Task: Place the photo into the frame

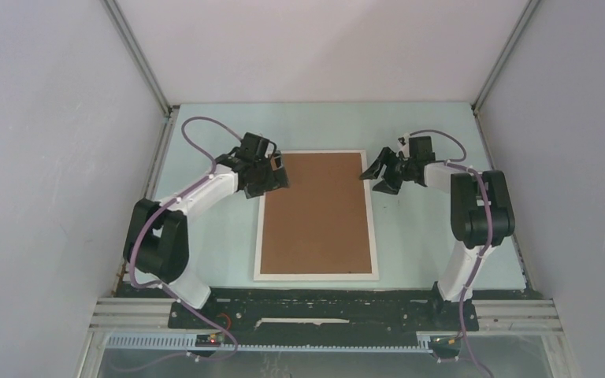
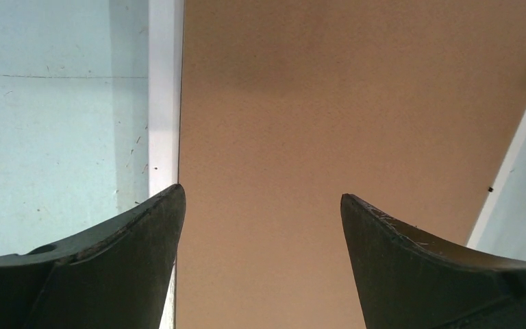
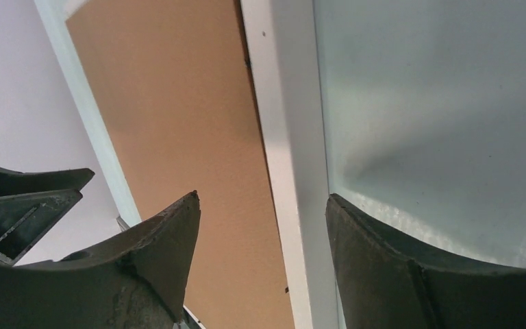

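Observation:
The white frame [image 1: 374, 236] lies flat mid-table with a plain brown backing board [image 1: 317, 211] filling it. The photo is hidden or out of view. My left gripper [image 1: 274, 175] is open and empty, low over the frame's far left corner. In the left wrist view its jaws [image 2: 262, 199] stand wide apart over the board [image 2: 356, 103], beside the frame's white edge [image 2: 163, 89]. My right gripper [image 1: 378, 175] is open and empty at the frame's far right corner. In the right wrist view the jaws [image 3: 261, 199] straddle the white edge [image 3: 284, 137] next to the board [image 3: 178, 103].
The pale green table [image 1: 433, 236] is walled by grey panels at left, right and back. The arm bases sit at the near edge on a black rail [image 1: 323, 309]. The left gripper also shows in the right wrist view [image 3: 20, 199].

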